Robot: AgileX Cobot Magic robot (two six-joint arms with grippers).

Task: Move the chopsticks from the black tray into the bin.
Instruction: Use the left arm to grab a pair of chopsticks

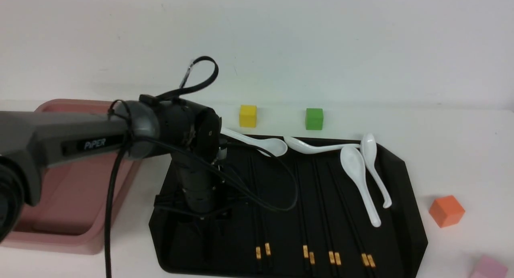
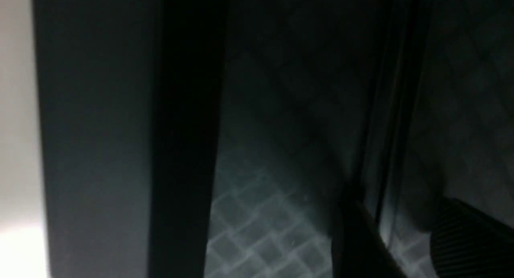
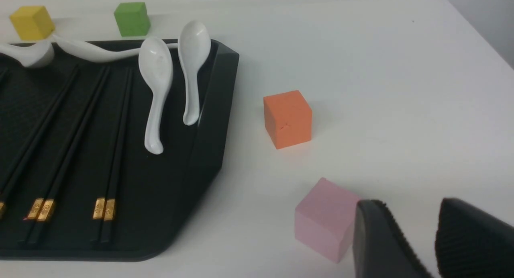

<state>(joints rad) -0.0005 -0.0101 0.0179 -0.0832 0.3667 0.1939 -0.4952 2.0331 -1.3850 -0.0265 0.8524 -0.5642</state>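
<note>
The black tray [image 1: 407, 197] holds several pairs of chopsticks [image 1: 306, 213] lying lengthwise, their gold bands toward me. My left gripper [image 1: 202, 225] points straight down over the tray's left part, close to its floor. In the left wrist view its fingers [image 2: 470, 242] stand apart, open, on either side of a thin black pair of chopsticks [image 2: 386, 109] lying on the tray's textured floor [image 2: 257, 225]. The pink bin [image 1: 52, 240] stands left of the tray, under the left arm. My right gripper [image 3: 407, 207] is open over bare table, right of the tray [image 3: 213, 121].
Several white spoons [image 1: 363, 177] lie along the tray's far edge and right side. A yellow cube [image 1: 247, 115] and a green cube [image 1: 314, 118] sit behind the tray. An orange cube [image 1: 446, 210] and a pink cube [image 3: 323, 219] lie to its right.
</note>
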